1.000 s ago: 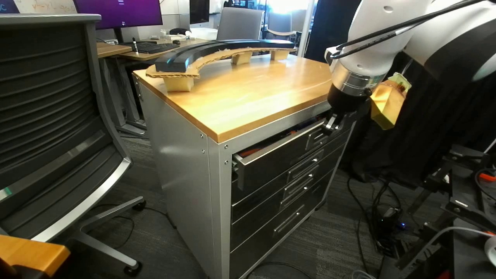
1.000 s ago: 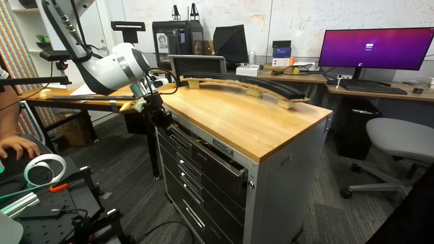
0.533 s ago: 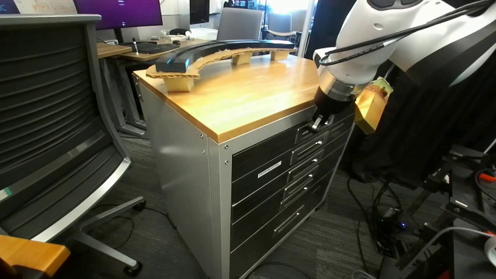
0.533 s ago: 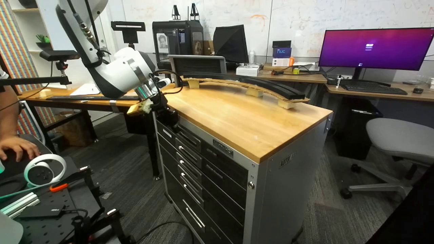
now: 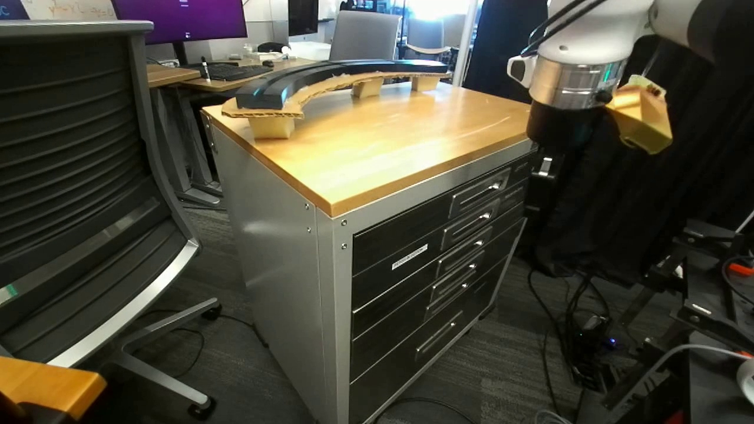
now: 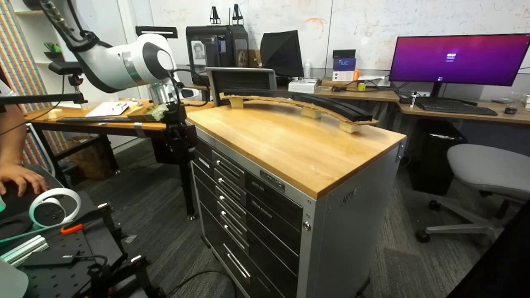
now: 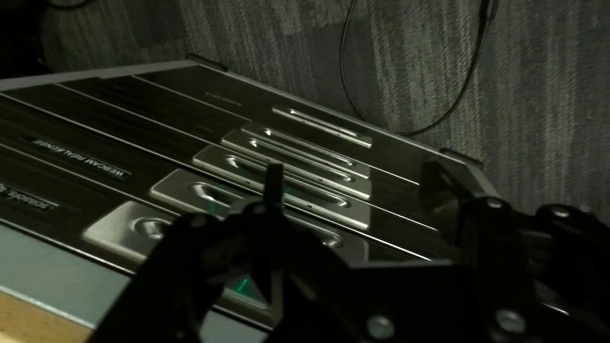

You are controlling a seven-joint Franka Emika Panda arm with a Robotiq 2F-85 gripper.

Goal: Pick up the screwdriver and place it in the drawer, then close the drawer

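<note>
Drawer (image 5: 400,232) closed, claw (image 7: 351,183) spread wide beyond its handle (image 5: 493,187)

The drawer is the top one of the grey cabinet (image 5: 283,265), its dark front level with the frame (image 5: 337,330) just below the wooden surface (image 5: 406,141). That front hides the inside, and where the screwdriver lies cannot be told. In the wrist view a label (image 7: 29,199) on the drawer, standing upside down, reads SCISSORS, then turns illegible and runs off the left edge. One row down, a second label (image 7: 81,158), also inverted, reads WEBCAM REALSENSE. In the exterior views, a white strip (image 5: 409,257) on the second row and a badge (image 6: 272,180) just under the surface are too small to read.

The claw stands wide apart: in the dim wrist view, lower drawer fronts (image 7: 395,200) and their handles (image 7: 350,177) show in the gap between its two fingers (image 7: 273,186). In an exterior view it hangs past the drawer's handle, apart from it, by the cabinet's far end, its dark shape hard to make out against a black curtain (image 5: 618,212). A yellow piece (image 5: 642,118) sits against the white arm (image 5: 595,35), which is cut off by the upper edge.

On the surface, a curved black rail (image 5: 265,97) rests on cardboard (image 5: 293,109) over pale blocks (image 5: 272,128). Behind, in an exterior view, a blue box (image 6: 344,63) bears the letters NUC, while writing on the whiteboard (image 6: 364,20) is too faint to read.
</note>
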